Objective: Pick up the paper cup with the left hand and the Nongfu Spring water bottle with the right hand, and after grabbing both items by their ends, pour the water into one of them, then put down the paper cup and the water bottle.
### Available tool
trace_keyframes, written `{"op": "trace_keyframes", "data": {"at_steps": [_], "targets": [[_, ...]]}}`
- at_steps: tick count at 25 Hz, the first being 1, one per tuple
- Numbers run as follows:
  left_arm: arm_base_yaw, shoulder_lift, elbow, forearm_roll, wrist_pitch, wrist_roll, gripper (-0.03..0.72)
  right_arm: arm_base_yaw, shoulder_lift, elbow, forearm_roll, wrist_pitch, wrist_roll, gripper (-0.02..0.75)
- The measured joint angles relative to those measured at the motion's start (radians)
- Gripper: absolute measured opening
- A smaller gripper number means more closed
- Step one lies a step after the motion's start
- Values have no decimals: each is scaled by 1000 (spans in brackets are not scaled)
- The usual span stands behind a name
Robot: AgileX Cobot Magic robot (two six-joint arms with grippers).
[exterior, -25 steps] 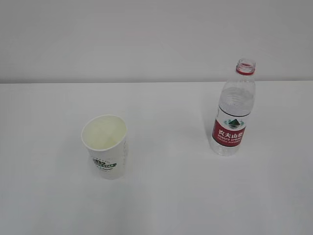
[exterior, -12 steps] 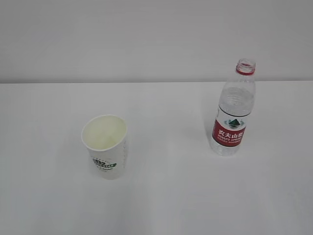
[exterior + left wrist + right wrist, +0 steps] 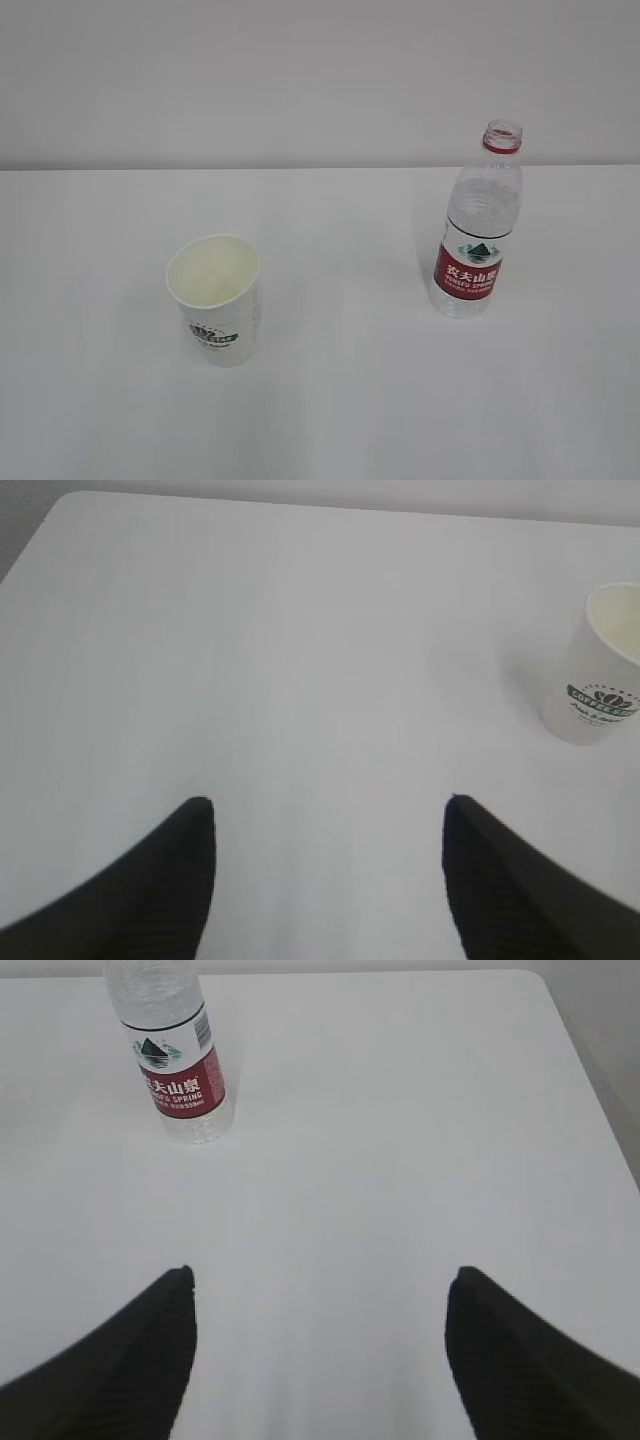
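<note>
White table [image 3: 330, 400] bears paper cup [image 3: 217, 300] and Nongfu Spring water bottle [image 3: 477, 225].

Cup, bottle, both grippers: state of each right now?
paper cup: upright on the table, mouth open, not held.
Nongfu Spring water bottle: upright, no cap, not held; water level too hard to tell.
left gripper: open, holding nothing, cup ahead and off to its right.
right gripper: open, holding nothing, bottle ahead and off to its left.
table: white, bare around both items.
</note>
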State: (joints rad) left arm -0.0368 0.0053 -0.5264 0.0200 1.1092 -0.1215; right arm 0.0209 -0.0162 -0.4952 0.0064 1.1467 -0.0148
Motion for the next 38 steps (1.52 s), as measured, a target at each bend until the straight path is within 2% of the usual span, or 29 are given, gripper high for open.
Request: {"op": "trace_keyframes", "data": {"at_steps": [7,11,19,23,28,38], "targets": [[0,0,0,0,-8,0,516,0,0,-12,0,-21,0,588],[0,0,-8,0,-58,0,516,0,0,-36,-17,-158,0,589],[0,0,-15,2,-450,0,512,0,0,-36,-42,-366,0,589],[0,0,-15,3,-597,0,471,0,9,-36,-44,-517,0,587],[0,0,-15,6,-624,0,424,0,28,-36,-45,-681,2,588],[0,74,3,36,-700,0,417,0,51,-7,-48,-966,2,588]]}}
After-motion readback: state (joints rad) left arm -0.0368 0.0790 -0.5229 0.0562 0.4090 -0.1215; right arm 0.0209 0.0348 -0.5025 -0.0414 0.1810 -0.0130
